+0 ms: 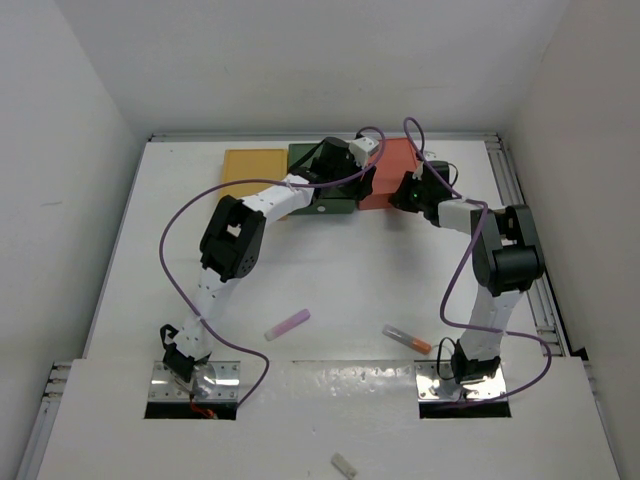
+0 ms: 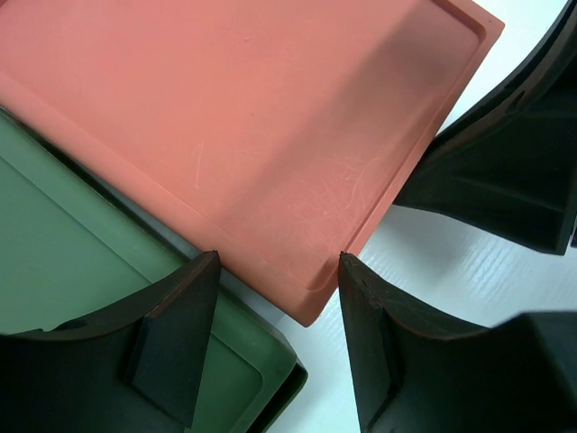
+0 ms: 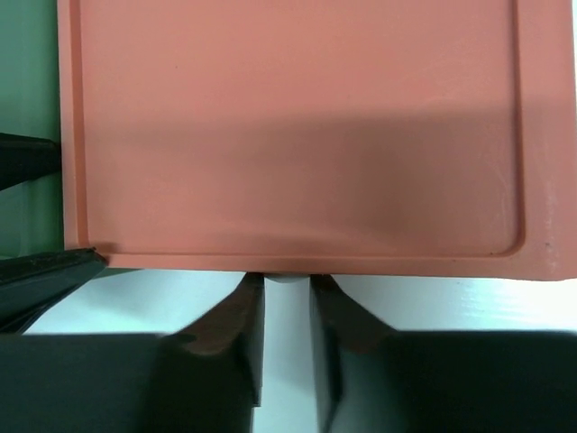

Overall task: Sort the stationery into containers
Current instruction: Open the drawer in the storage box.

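Salmon in colour, the red drawer box (image 3: 297, 135) sits at the far side of the table (image 1: 330, 270), at the right end of a row of three. Its front edge runs straight across just ahead of my right gripper (image 3: 287, 285). That gripper's fingers are drawn in narrow, and their tips rest against either side of the small white knob (image 3: 288, 277) on that edge.

My left gripper (image 2: 279, 262) reaches in from the other side. It is spread wide and holds nothing, and the near corner of the red drawer box lies between its fingertips. The green drawer box (image 2: 63, 253) lies just beside that corner, partly under my left fingers (image 2: 171, 343). Beyond it, at the left end of the row, lies the yellow drawer box (image 1: 253, 165).

The loose stationery is well apart from the boxes, on the near part of the table between my two arm bases. A lilac stick (image 1: 288, 323) lies to the left and a clear orange-tipped tube (image 1: 407, 338) to the right. A pale stub (image 1: 344, 464) lies on the near ledge.
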Robot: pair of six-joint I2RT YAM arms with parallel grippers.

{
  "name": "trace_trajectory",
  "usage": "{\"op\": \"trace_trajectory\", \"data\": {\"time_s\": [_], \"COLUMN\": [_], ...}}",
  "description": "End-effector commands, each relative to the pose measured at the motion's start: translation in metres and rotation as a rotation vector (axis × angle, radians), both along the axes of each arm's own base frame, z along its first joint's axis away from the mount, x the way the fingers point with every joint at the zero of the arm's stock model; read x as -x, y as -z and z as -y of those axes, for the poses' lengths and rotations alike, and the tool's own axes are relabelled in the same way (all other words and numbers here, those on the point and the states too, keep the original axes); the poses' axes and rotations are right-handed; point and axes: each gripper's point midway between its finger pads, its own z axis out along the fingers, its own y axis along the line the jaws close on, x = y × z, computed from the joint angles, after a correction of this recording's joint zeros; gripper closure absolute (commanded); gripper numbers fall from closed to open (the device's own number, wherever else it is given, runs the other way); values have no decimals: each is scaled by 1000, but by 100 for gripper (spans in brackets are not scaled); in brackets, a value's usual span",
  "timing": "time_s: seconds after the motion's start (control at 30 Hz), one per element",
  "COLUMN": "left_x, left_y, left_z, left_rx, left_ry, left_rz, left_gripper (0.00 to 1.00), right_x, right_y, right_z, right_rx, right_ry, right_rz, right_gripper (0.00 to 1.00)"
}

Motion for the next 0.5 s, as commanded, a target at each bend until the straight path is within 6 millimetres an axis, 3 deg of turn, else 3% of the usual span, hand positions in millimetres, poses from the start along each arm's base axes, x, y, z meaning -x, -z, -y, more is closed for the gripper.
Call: {"op": "trace_trajectory", "data": {"time_s": [0.0,0.03,0.1,0.47], "left_x": [5,6,6,6], "left_y": [21,20,19,21], "left_z": [-4,-3,-2,-3], "left_rx": [-21,-19,-17,-19], "left_ry": [-3,0,2,2], "left_rz": [-44,-43,-41,-44], "left_gripper": [39,39,39,39], "right_x": [-10,-10,-11,-14], "right_y": [-13,-13,-13,-8], "right_z": [-7,-7,-6,-6], "right_rx": [-2,0,0,-3], "right_ry": [-40,-37,-33,-14], "right_rz": [76,76,74,57], "right_gripper": [77,63,58,63]}}
